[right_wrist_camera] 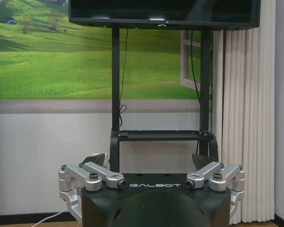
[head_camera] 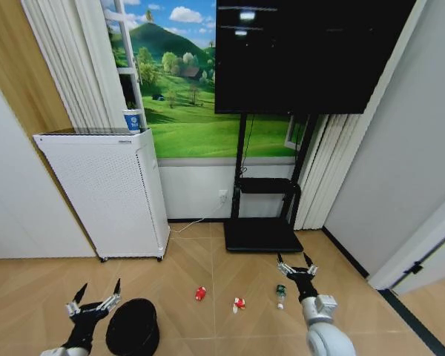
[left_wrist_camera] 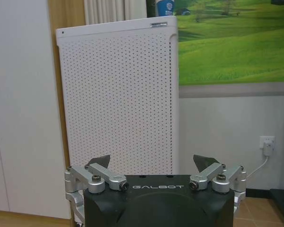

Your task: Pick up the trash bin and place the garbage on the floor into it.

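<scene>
Left gripper (head_camera: 96, 295) fingers spread wide, holding nothing, just beside small round black mesh trash bin (head_camera: 133, 327) standing on light brown herringbone wood floor (head_camera: 208, 256). Right gripper (head_camera: 297, 262) fingers also wide apart, empty, near small clear bottle with green label (head_camera: 280, 291). Red crumpled wrapper (head_camera: 200, 293) and red-and-white scrap (head_camera: 239, 303) lying between bin and bottle. White perforated appliance (head_camera: 104, 193) behind

A small round black mesh trash bin (head_camera: 133, 327) stands upright on the light brown herringbone wood floor (head_camera: 208, 252), in front of the white perforated appliance. To its right three bits of litter lie apart in a loose row: a crumpled red wrapper (head_camera: 200, 293), a red-and-white scrap (head_camera: 239, 303), and a small clear bottle with a green label (head_camera: 280, 292).
</scene>
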Tool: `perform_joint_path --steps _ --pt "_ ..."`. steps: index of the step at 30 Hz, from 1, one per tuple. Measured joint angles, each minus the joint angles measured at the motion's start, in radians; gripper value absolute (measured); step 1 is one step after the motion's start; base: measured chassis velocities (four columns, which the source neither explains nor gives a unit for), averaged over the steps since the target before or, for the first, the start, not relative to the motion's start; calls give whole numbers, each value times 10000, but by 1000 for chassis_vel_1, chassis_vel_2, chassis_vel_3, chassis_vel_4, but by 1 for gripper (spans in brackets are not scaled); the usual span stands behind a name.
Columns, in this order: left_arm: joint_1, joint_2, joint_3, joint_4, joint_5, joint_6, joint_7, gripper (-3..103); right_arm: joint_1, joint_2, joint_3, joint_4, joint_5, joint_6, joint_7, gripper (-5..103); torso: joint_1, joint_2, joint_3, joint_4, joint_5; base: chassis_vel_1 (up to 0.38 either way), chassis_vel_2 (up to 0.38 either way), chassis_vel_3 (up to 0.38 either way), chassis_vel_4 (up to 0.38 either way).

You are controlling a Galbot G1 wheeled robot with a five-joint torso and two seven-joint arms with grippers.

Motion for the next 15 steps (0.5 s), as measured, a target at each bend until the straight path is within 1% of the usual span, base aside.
perform_joint_path --steps 6,7,8,12,15 --pt "-28 -20 129 -98 -11 241 -276 97 -15 33 43 5 -49 27 26 100 4 -1 2 -5 0 15 -10 -8 17" --pt "-47 -47 192 -161 92 250 -310 97 -16 33 45 14 -48 29 26 100 6 -2 3 -5 4 0 0 0 0" --pt "-69 -70 265 -224 249 225 -314 94 -24 32 53 24 -47 43 26 100 6 -2 3 -5 3 0 0 0 0" --pt "-95 -86 351 -353 479 123 -317 99 -69 39 76 28 -43 105 26 100 8 -3 3 -5 4 0 0 0 0" --pt "-67 -75 288 -428 507 55 -318 100 -95 57 81 28 -43 131 21 100 6 -7 1 -6 3 0 0 0 0"
